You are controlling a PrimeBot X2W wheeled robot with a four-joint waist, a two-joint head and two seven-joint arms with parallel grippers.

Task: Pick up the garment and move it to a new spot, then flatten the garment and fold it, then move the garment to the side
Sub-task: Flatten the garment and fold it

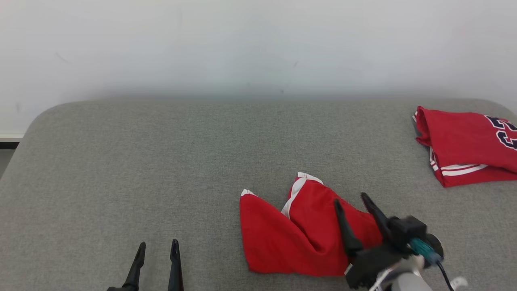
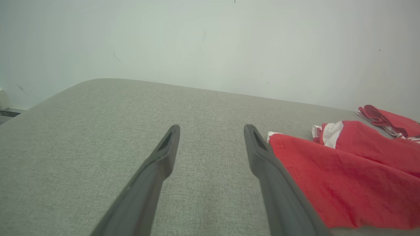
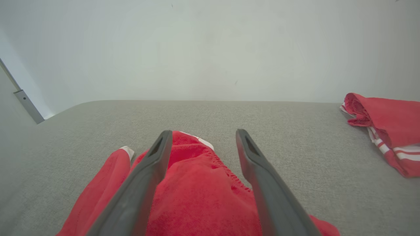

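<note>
Left fingers (image 1: 174,258): standing apart and holding nothing, hovering over bare surface (image 1: 121,161) left of the cloth, probably waiting to take an edge for flattening
Garment (image 1: 291,234): lying crumpled low and right of centre on the surface, white-trimmed corners poking up, so it is needing spreading before any fold
Right fingers (image 1: 345,226): spreading wide over the garment's right side, gripping nothing, cloth lying beneath them
Jersey (image 1: 464,145): sitting folded at the far right, well apart, likely marking the side spot
</note>
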